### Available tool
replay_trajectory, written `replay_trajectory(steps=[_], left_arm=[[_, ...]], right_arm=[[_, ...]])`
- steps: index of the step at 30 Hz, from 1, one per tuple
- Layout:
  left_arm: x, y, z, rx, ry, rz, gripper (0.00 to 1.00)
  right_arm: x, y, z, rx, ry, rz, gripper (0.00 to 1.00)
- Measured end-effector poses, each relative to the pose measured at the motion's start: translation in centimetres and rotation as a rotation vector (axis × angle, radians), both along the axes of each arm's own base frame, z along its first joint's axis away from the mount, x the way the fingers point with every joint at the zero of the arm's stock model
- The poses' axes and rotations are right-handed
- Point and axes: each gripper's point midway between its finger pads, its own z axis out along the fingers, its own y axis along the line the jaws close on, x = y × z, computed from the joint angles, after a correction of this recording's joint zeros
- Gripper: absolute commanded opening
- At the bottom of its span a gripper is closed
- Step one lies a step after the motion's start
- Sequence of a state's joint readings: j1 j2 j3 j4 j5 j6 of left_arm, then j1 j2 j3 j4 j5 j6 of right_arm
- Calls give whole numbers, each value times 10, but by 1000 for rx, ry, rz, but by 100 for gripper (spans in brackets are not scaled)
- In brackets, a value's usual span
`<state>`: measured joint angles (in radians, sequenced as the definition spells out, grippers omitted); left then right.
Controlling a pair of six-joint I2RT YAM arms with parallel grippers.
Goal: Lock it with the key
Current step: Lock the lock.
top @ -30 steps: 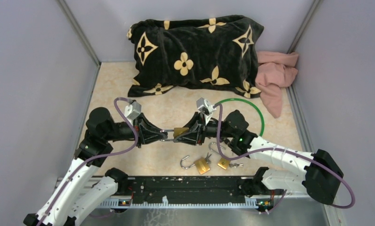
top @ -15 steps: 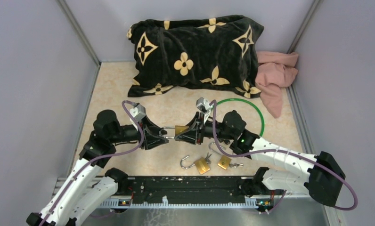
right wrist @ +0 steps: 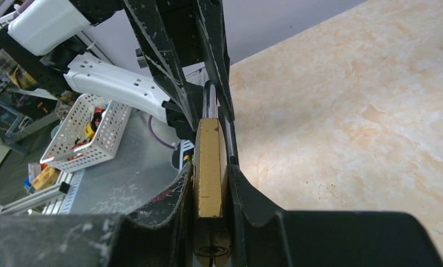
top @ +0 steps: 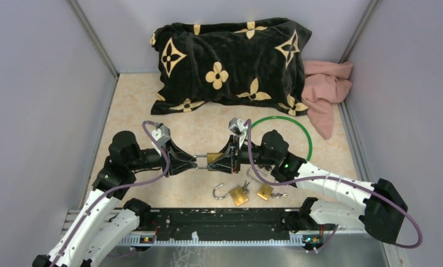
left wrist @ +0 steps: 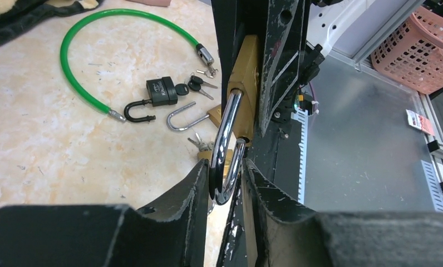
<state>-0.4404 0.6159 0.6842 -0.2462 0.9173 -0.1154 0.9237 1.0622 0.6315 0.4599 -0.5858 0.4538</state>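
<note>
Mid-table betw. the arms, R gripper [top: 218, 161] clamps brass padlock [right wrist: 208, 156] body; L gripper [top: 193, 162] is closing on its shackle [left wrist: 225, 133]. Keep both aligned, push shackle straight in, no twist, w/ firm R hold.

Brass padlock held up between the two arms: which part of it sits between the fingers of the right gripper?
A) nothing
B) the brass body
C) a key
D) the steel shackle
B: the right wrist view shows the brass body clamped between the fingers of the right gripper, while the shackle runs to the left gripper.
</note>
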Motion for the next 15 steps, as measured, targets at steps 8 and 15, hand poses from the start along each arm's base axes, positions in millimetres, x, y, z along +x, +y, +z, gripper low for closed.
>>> replay_trajectory(steps=[8,15], left_arm=[[-3,-2,-9,1,31,-20,14],[-7,-4,-1,-42,75,-39,0]], right_arm=[[-2,2,7,7,-6,16,0],[-3,2,12,17,-20,31,0]])
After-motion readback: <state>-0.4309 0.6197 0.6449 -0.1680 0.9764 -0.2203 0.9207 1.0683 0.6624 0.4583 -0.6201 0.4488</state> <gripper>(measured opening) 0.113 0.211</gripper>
